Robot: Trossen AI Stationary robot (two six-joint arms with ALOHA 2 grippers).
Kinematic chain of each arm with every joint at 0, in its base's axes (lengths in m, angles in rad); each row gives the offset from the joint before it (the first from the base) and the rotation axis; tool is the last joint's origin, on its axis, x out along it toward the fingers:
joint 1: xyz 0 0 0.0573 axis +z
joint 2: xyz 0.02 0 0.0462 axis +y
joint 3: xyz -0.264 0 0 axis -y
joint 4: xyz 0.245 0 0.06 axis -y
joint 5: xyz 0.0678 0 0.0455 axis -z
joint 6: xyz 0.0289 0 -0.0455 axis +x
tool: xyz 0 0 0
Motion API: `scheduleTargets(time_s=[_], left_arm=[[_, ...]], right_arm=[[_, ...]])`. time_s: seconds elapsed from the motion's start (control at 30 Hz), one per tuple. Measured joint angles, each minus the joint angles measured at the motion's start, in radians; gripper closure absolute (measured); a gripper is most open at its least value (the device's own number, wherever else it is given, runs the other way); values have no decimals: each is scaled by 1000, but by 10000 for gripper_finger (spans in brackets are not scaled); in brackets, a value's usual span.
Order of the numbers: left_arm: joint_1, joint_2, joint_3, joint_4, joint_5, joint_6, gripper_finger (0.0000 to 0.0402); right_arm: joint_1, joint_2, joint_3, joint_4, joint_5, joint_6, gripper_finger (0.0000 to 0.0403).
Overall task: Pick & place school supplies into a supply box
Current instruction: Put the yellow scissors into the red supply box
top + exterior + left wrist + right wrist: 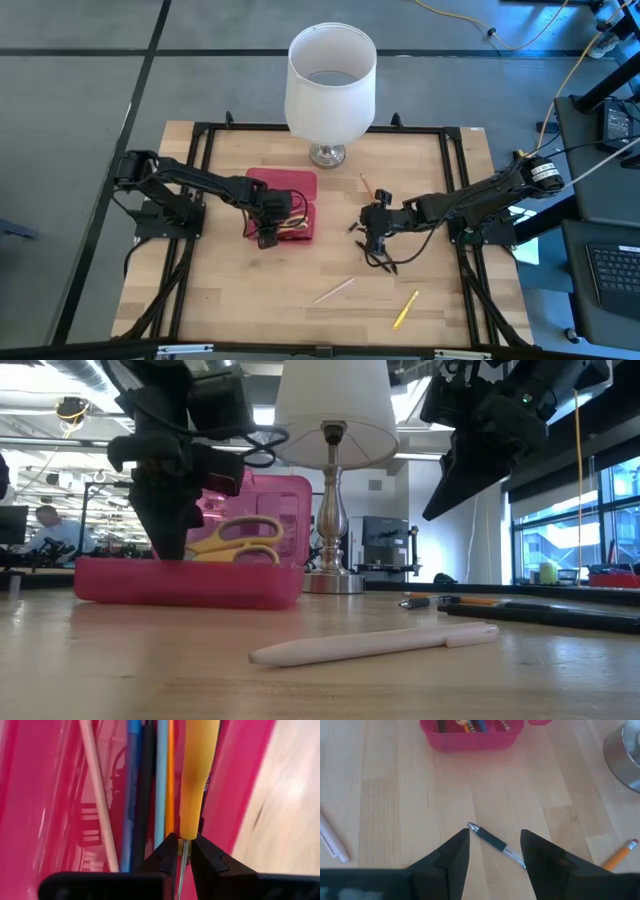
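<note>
Pale pen (375,643): nearest the low camera; a smooth, slim cream cylinder lying flat on the bench (330,270), apart from the box.
Bench: pale wood planks with visible grain, framed by black rails.
Supply box (297,205): rectangular case of translucent pink plastic, hinged lid raised; it stands left of centre, in front of the lamp.
Box contents: a blue pen (133,780), a black one, an orange one and a pale wooden stick lie side by side lengthwise; yellow-handled scissors (238,540) rest above the rim.
Left end effector (183,851): inside the box, fingers pinched narrowly on the blades of the yellow-handled scissors (197,775).
Right end effector (494,842): partly open, holding nothing, hovering over a black-and-clear ballpoint (496,843) on the bench.
Yellow pencil (404,309): lies near the bench's front edge.
Lamp (330,85): white shade, polished metal base.
</note>
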Motion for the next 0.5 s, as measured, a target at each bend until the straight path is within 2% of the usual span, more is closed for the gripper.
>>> scheduleTargets(time_s=[0.5], left_arm=[[15, -2, 0, 0, -9, 18, 344]], right_arm=[[0, 0, 0, -2, 0, 3, 224]])
